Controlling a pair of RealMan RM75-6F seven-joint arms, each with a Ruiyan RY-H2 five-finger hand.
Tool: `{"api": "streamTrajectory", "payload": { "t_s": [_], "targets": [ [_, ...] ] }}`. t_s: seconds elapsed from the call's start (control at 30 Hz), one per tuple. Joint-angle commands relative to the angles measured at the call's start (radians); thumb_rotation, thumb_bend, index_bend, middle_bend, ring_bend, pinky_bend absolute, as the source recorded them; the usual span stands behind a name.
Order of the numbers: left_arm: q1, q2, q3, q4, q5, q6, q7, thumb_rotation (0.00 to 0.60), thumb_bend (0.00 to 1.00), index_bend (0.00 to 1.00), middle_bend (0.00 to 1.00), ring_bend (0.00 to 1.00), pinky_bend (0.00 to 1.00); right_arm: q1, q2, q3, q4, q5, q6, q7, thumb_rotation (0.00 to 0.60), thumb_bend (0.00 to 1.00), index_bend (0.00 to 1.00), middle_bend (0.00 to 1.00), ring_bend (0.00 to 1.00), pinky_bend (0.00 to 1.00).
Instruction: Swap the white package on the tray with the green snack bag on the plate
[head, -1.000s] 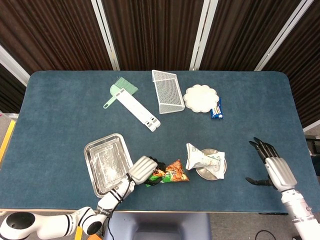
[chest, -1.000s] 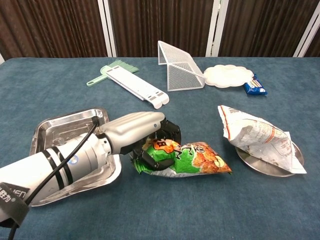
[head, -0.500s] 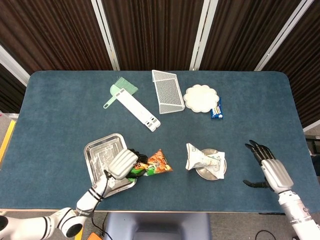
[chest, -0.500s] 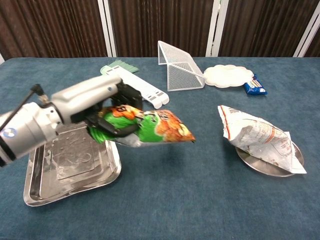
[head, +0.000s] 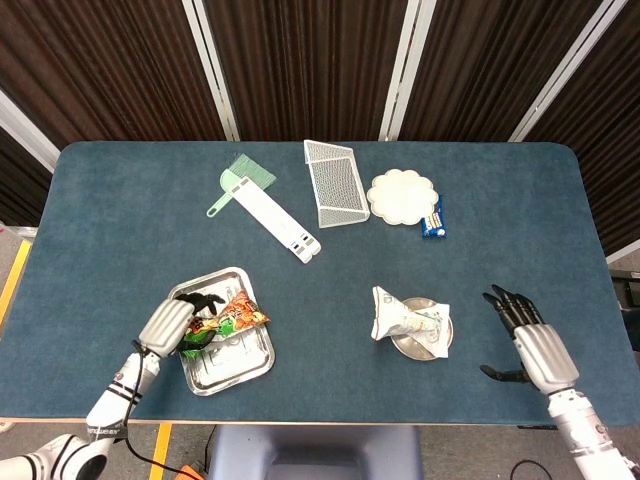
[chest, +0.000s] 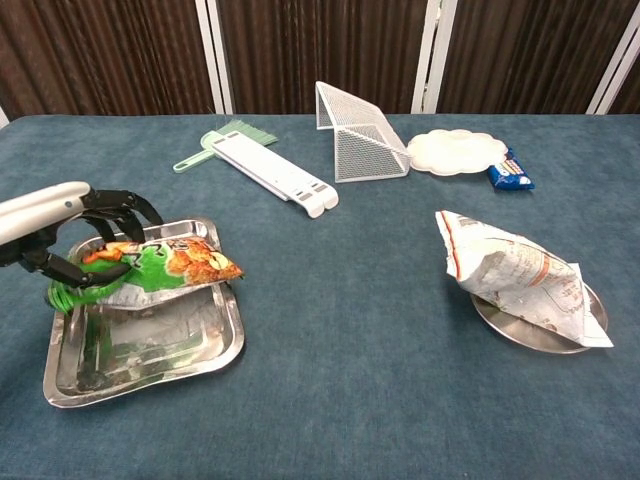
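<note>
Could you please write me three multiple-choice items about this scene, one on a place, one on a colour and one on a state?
1. Where is the white package?
A. on the round metal plate
B. in the tray
C. under the mesh rack

2. What colour is the small brush at the far side of the table?
A. red
B. light green
C. black

3. What is the left hand doing?
A. resting flat on the table, holding nothing
B. gripping the white package
C. letting go of the green snack bag over the tray

Answers:
1 A, it lies across the plate.
2 B, both views show it pale green.
3 C, its fingers are spread open around the bag's end above the tray.
</note>
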Motion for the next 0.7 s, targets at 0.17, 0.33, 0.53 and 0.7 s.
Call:
{"api": "streamTrajectory", "payload": {
  "t_s": [0.17, 0.33, 0.53, 0.7],
  "targets": [
    [0.051, 0.095, 0.040, -0.131, 0.033, 0.059, 0.047, 0.600, 0.37, 0.00, 0.00, 0.00, 0.00, -0.008, -0.008, 0.004, -0.008, 0.000, 0.006, -0.022, 0.600, 0.16, 0.00, 0.00, 0.00, 0.00],
    [0.139, 0.246, 0.111, -0.299, 0.078, 0.161, 0.126, 0.600, 0.37, 0.00, 0.00, 0.00, 0.00, -0.011, -0.002, 0.001, -0.009, -0.010, 0.007, -0.022, 0.600, 0.16, 0.00, 0.00, 0.00, 0.00],
    [0.360, 0.298, 0.155, -0.297, 0.113, 0.483, 0.257, 0.600, 0.38, 0.00, 0.00, 0.00, 0.00, -0.040, -0.023, 0.001, -0.014, -0.025, 0.059, -0.129, 0.600, 0.16, 0.00, 0.00, 0.00, 0.00],
    [0.414, 0.272, 0.148, -0.250, 0.097, 0.544, 0.257, 0.600, 0.39, 0.00, 0.00, 0.00, 0.00, -0.051, -0.040, -0.003, -0.018, -0.029, 0.070, -0.172, 0.600, 0.16, 0.00, 0.00, 0.00, 0.00]
  ]
}}
